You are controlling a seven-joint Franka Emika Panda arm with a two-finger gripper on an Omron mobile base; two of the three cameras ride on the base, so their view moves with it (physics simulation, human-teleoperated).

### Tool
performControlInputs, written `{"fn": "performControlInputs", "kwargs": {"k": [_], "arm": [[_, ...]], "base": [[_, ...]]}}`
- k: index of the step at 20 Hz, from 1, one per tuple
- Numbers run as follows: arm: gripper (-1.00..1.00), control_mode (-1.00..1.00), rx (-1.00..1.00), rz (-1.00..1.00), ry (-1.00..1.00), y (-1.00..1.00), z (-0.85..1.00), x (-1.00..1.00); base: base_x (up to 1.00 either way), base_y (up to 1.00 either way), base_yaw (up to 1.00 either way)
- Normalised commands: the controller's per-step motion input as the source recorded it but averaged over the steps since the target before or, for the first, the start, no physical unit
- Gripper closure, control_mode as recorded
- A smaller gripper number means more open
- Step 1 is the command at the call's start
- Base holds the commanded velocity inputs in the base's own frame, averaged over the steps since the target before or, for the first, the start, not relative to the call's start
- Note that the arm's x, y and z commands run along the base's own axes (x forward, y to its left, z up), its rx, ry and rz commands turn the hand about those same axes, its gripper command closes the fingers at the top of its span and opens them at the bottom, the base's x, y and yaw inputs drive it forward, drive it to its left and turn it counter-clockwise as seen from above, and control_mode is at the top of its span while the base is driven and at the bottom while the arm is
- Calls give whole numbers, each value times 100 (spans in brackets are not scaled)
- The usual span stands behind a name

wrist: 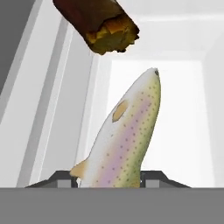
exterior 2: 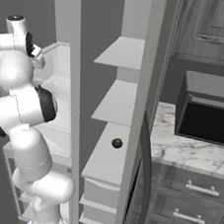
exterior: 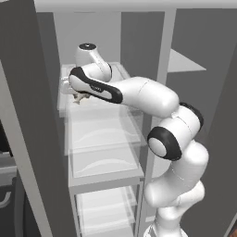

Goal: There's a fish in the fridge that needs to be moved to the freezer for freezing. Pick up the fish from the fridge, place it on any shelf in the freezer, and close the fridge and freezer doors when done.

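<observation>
On clear ribbed glass fridge shelf (exterior: 99, 109): end effector (wrist: 112, 179) clamped around slender cream, speckled fish (wrist: 127, 140); brown lump (wrist: 98, 24) at 11 o'clock. Transfer to freezer (exterior 2: 114, 114), door closing pending.

The fish (wrist: 127, 140), cream-white with pink sheen and dark speckles, is lying lengthwise inside the fridge (exterior: 99, 134), its tail end sitting between the tool's (wrist: 111, 178) closed tips, head pointing away.

Lighting: even, soft, rendered; no hard shadows. Fridge (exterior: 99, 139) interior bright, near-washed white w/ mild sheen on glass shelves; door beside fridge darker grey. Hand view: fish (wrist: 127, 140) sharp, bright backlit wall behind it. No blur, no edge distortion.
</observation>
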Motion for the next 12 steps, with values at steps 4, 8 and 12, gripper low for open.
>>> {"fn": "performControlInputs", "kwargs": {"k": [4, 8, 12], "arm": [[100, -100, 0, -4, -4, 0, -79, -100], [100, -100, 0, -4, -4, -5, -20, -79], [100, -100, 1, -7, 1, -31, 11, -59]], "base": [[0, 0, 0], [0, 0, 0], [0, 0, 0]]}}
